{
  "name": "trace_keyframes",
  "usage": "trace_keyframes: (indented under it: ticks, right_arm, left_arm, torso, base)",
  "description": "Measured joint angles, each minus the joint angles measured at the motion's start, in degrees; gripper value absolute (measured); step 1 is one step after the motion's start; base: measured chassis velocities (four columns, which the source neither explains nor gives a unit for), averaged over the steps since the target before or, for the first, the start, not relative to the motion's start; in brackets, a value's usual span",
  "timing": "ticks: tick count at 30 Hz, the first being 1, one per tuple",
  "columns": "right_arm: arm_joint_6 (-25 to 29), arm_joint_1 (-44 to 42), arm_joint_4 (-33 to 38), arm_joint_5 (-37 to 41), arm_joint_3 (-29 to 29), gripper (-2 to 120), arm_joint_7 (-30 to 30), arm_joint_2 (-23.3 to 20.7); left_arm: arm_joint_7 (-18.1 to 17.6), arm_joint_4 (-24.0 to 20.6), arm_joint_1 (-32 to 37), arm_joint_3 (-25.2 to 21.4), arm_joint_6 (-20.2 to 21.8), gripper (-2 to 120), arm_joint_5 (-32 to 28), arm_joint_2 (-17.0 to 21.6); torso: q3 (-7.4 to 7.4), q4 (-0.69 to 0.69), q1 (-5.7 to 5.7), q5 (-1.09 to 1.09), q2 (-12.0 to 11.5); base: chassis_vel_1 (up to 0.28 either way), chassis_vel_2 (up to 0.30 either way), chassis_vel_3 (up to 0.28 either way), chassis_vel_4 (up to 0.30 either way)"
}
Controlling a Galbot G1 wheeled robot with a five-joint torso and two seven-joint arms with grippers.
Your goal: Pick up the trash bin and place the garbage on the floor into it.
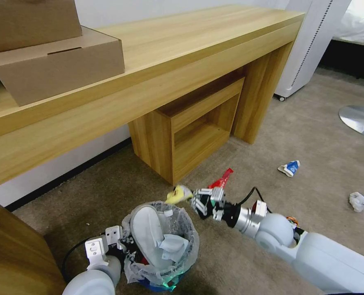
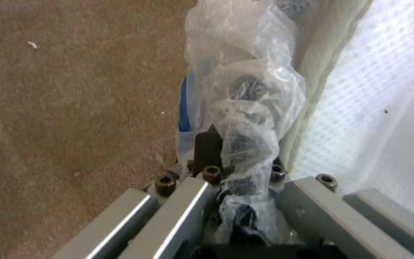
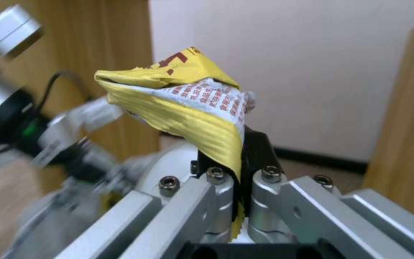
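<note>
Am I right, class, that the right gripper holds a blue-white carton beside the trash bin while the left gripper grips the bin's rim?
Not quite. The right gripper is shut on a yellow wrapper, as the right wrist view shows; the blue-white carton lies on the floor. The left gripper does grip the rim of the trash bin.

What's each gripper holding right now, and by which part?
Right gripper pinches a yellow wrapper by its lower edge, just above the trash bin. Left gripper is clamped on the bin's bag-covered rim.
</note>
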Motion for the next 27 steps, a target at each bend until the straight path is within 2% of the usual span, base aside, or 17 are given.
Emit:
trace_keyframes:
  ticks: [5, 20, 27]
  right_arm:
    - [-0.26, 0.63, -0.10, -1.72, -4.80, 0, 1.55, -0.91]
    - [-0.85, 9.90, -5.53, -2.62, -16.43, 0, 4.67, 7.03]
    - [-0.83, 10.45, -6.01, -3.16, -18.28, 0, 4.73, 7.93]
  left_arm:
    - [-0.02, -0.12, 0.27, -0.02, 0.48, 0, 0.62, -0.95]
    - [0.47, -0.43, 1.69, 1.32, 1.42, 0, 3.97, -4.06]
    - [0.62, -0.39, 1.63, 1.27, 1.42, 0, 4.01, -3.84]
  torso:
    - [0.00, 0.00, 0.00, 0.01, 0.00]
    - [0.01, 0.01, 0.00, 0.00, 0.00]
    - [0.01, 0.01, 0.00, 0.00, 0.00]
  base:
    - [0.000, 0.000, 0.000, 0.000]
    - [0.000, 0.000, 0.000, 0.000]
    - [0.000, 0.000, 0.000, 0.000]
